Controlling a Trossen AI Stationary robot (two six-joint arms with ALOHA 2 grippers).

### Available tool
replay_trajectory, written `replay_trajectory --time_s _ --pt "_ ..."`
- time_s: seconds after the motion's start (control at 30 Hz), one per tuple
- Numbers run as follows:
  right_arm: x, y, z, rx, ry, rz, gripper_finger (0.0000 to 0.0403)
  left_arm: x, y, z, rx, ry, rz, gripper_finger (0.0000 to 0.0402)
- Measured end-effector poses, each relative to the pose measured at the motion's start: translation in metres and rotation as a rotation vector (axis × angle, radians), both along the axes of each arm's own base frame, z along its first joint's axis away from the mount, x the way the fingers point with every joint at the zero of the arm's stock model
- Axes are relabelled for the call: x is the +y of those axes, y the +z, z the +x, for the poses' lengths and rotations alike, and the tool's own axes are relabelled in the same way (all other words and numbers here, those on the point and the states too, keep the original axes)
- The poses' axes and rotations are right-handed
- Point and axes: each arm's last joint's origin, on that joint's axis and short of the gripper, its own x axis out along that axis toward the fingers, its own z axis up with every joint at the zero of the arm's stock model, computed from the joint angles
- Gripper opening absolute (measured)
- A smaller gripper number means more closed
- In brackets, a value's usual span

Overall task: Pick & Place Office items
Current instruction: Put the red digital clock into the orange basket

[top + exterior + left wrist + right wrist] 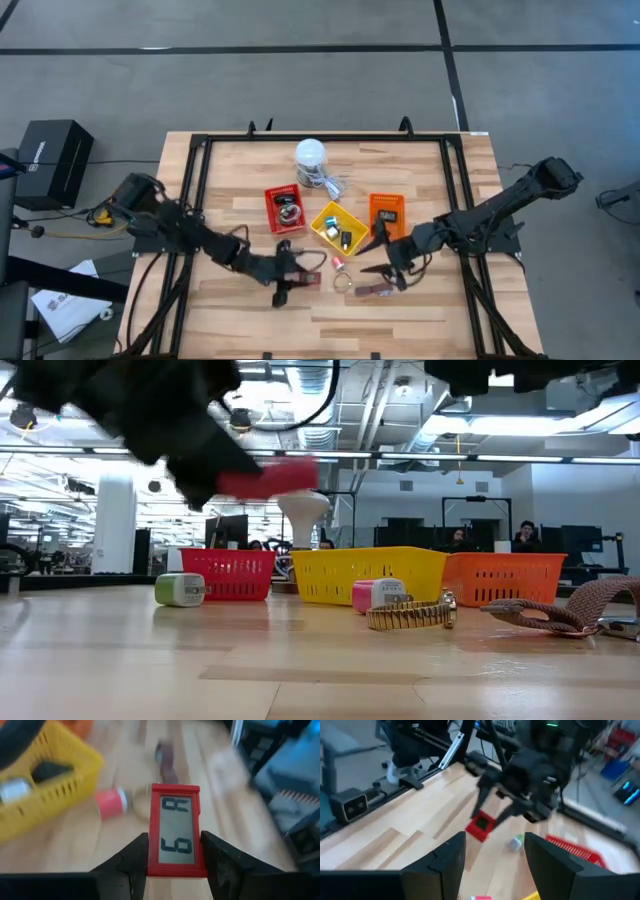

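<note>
Gripping a red timer [175, 831] by its sides, the left pincer [175, 862] is holding it clear of the table, its grey screen facing the wrist camera and reading what looks like "6 R" turned sideways. From the right wrist view the same timer [481, 826] is hanging between that pincer's fingers above the planks. Beyond the clenched pincer a yellow tray [37, 795] is sitting with dark and silver pieces inside, and a pink roll [111, 803] is lying just beside it.

The right pincer [495, 852] is hovering with its fingers apart and nothing between them, near a brown strap [375, 290] on the table.

Low down, a green-capped piece [181, 590] with an unreadable label is resting before the red tray [230, 574]; a gold ring [410, 615] is lying before the yellow one, and an orange tray [505, 578] is standing beside that.

The surface is pale butcher-block wood [420, 320] framed by black rails, on a grey floor. Behind it, an open office with ceiling lights is showing, people sitting at monitors.
</note>
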Motion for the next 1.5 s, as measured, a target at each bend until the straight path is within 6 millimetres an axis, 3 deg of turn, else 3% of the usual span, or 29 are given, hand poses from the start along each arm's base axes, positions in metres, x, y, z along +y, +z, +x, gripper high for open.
replay_trajectory --time_s 0.23,0.37,0.6,0.73,1.13,1.3,1.5 --pt "0.021 -0.024 0.022 -0.107 0.053 -0.283 0.0172 0.034 0.03 0.008 -0.087 0.01 -0.125 0.0158" --pt "0.031 -0.024 0.045 -0.166 0.035 -0.416 0.0153 0.045 0.033 0.011 -0.097 -0.002 -0.157 0.0149" --pt "0.031 -0.021 0.082 -0.094 -0.023 -0.464 0.0145 0.048 0.034 0.012 -0.09 -0.049 -0.185 0.0162" --pt "0.028 -0.018 0.088 0.0 -0.009 -0.495 0.0158 0.048 0.034 0.013 -0.087 -0.051 -0.213 0.0151" --pt "0.029 -0.013 0.091 0.008 0.017 -0.484 0.0206 0.047 0.039 0.014 -0.135 -0.066 -0.232 0.0152" --pt "0.028 -0.009 0.093 -0.04 0.025 -0.532 0.0203 0.046 0.043 0.015 -0.175 -0.071 -0.243 0.016" --pt "0.02 -0.01 0.096 -0.033 0.002 -0.534 0.017 0.047 0.047 0.017 -0.215 -0.065 -0.266 0.0154"
